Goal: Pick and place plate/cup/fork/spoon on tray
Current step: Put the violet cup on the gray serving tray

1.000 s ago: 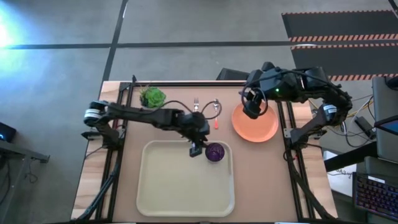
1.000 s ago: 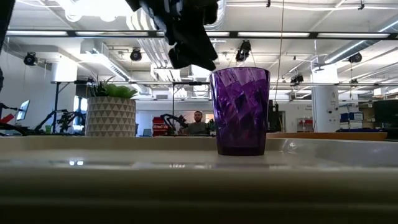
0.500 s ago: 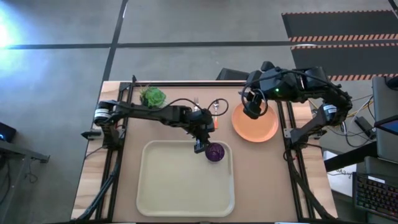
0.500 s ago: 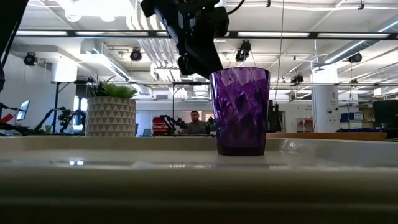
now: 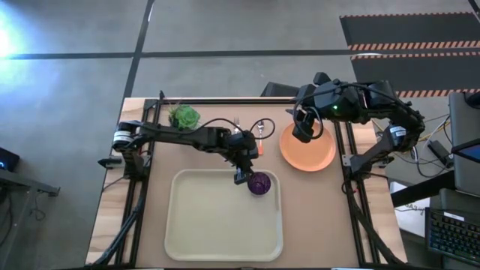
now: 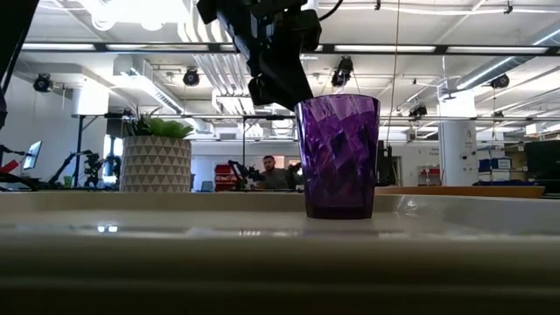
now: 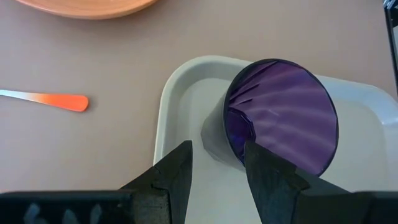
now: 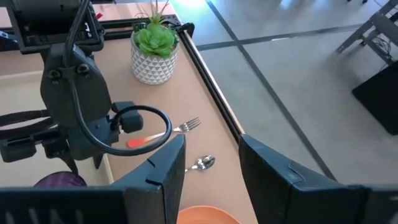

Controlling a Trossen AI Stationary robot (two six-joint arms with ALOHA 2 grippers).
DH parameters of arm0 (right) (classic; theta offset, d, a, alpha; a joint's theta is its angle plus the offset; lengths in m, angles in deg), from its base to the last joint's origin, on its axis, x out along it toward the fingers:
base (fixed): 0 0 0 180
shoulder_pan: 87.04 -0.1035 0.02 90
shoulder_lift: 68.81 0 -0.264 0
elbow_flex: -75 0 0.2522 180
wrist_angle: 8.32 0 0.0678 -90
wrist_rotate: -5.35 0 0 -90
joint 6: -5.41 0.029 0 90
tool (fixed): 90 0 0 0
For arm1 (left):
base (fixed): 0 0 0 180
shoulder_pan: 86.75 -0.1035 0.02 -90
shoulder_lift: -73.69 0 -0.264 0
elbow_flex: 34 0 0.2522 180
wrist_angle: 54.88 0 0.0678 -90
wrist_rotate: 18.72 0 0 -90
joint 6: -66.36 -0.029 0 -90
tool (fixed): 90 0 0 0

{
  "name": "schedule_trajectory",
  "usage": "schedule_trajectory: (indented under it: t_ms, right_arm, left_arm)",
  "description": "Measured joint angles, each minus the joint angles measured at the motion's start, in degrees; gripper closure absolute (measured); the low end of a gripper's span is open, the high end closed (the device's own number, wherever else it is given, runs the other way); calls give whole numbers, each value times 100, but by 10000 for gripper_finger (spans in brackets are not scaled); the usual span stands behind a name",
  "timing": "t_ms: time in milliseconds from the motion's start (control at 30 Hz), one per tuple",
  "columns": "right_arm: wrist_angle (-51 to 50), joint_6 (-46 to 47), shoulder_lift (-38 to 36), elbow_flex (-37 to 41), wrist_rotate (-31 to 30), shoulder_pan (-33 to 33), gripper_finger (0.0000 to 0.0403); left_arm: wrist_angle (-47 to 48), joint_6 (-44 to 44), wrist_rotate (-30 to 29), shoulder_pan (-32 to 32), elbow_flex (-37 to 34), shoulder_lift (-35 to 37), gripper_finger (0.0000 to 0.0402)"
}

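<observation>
Five items: one sits on the tray, four are off it; places below are given from the tray.
Cup: upright inside the tray's far right corner; glossy, faceted purple walls, probably light and slick; best taken across the rim or the upper wall.
Left gripper: just beside the cup, over the tray's far edge; fingers apart, nothing between them, the cup's rim showing just beyond them.
Plate: on the desk beyond the tray's far right corner; wide, flat and stiff; likely hard to lift except by pinching the rim.
Right gripper: above the plate's far left edge; fingers parted, holding nothing.
Fork: on the desk beyond the tray's far edge; thin metal lying flat, so I would take it across the orange handle.
Spoon: beside the fork, nearer the plate; likely as awkward.
Plant pot: beyond the tray's far left corner; not part of the job.
</observation>
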Motion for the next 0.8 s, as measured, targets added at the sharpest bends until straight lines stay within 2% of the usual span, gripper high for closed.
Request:
schedule_trajectory:
  t_ms: [167, 433, 800]
  right_arm:
    - [0, -28, 0, 0, 0, 0, 264]
    - [0, -23, 0, 0, 44, 0, 264]
    - [0, -23, 0, 0, 59, 0, 264]
  left_arm:
    - [74, 9, 9, 2, -2, 11, 274]
    - [739, 11, -6, 2, -31, 9, 274]
    - [482, 192, -28, 4, 14, 2, 274]
